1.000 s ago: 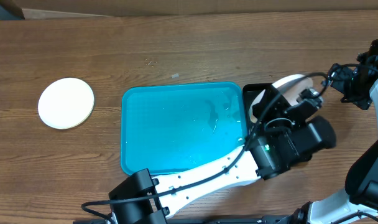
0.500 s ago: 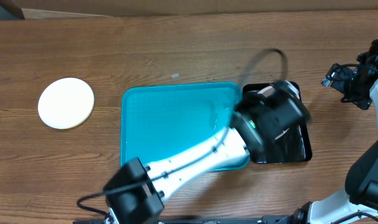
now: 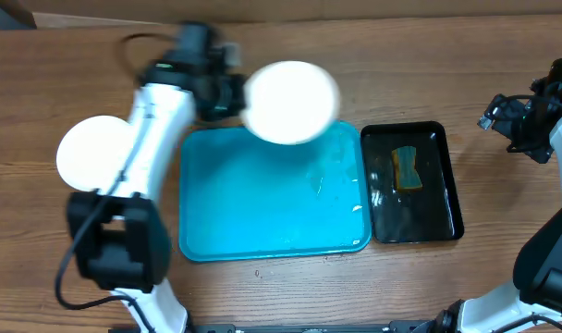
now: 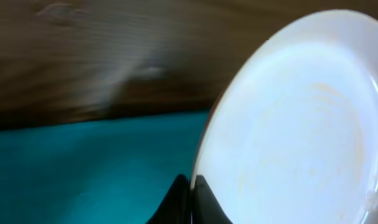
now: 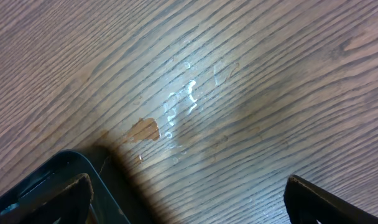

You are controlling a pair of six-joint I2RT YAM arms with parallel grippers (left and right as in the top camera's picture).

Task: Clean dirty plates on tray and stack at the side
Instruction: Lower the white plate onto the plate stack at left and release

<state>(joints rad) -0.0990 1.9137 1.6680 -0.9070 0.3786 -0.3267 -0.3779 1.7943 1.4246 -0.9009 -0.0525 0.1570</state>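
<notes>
Plate (image 3: 291,102) swings left from the black tray (image 3: 420,215)!
Left tool (image 4: 190,191) clamped on its rim; stack (image 3: 85,155) next. Right tool (image 5: 190,202) wide apart, idle.

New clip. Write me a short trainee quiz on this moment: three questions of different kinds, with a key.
1. True or false: the right gripper is shut on a plate.
2. Multiple choice: the white plate gripped by the left gripper is A) lying flat in the turquoise tray, B) held in the air over the turquoise tray's far edge, C) resting in the black tray.
3. Fill in: the only thing in the black tray is a green-topped ____.
Key: 1 false, it is open over the table; 2 B; 3 sponge.
</notes>
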